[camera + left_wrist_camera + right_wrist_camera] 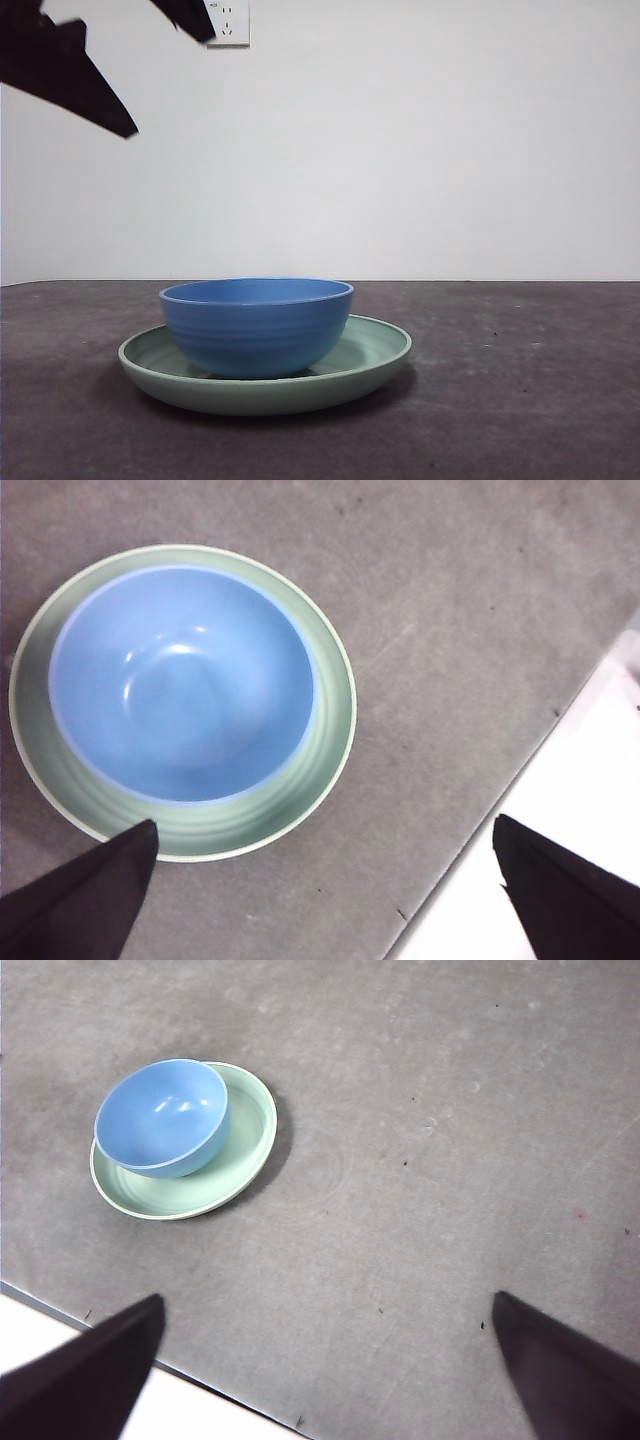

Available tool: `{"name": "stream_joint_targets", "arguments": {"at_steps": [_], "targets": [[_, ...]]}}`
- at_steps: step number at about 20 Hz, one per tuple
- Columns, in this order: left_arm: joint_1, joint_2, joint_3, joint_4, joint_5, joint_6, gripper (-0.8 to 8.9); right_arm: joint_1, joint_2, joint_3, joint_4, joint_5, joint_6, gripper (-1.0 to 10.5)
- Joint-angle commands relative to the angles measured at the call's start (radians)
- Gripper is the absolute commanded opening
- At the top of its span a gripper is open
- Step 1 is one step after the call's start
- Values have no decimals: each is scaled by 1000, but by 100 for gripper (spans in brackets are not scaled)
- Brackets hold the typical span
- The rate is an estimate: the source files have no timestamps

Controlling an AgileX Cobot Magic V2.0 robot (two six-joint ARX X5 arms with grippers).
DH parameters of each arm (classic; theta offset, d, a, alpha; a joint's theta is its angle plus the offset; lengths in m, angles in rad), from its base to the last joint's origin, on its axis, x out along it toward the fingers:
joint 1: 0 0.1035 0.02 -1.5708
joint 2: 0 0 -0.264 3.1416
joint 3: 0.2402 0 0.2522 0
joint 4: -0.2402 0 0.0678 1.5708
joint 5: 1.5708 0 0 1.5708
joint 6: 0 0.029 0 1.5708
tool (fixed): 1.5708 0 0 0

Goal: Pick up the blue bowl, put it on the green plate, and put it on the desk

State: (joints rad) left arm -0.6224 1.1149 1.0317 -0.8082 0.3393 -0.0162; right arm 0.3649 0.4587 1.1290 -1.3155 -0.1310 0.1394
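Left end effector (325, 880) spread wide, holding nothing, hovering above blue bowl (180, 680). Bowl sits upright and empty inside green plate (335, 720), off-centre toward one rim. Plate rests on bench (450, 610). Front view alone shows wall socket (227, 22); all views show bench edge. Right end effector (325, 1365) spread, empty, well apart from plate.
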Motion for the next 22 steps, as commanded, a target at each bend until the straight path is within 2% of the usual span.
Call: {"name": "stream_joint_targets", "arguments": {"at_steps": [1, 2, 16, 22], "targets": [[-9, 37, 4, 26, 2, -2, 94, 4, 4, 14, 14, 0, 5, 84], [-9, 46, 4, 33, 2, -2, 20, 4, 4, 14, 14, 1, 3, 2], [-18, 57, 4, 40, 0, -10, 24, 4, 4, 14, 51, 1, 5, 13], [-22, -3, 4, 43, -3, -10, 24, 4, 3, 15, 51, 1, 5, 13]]}}
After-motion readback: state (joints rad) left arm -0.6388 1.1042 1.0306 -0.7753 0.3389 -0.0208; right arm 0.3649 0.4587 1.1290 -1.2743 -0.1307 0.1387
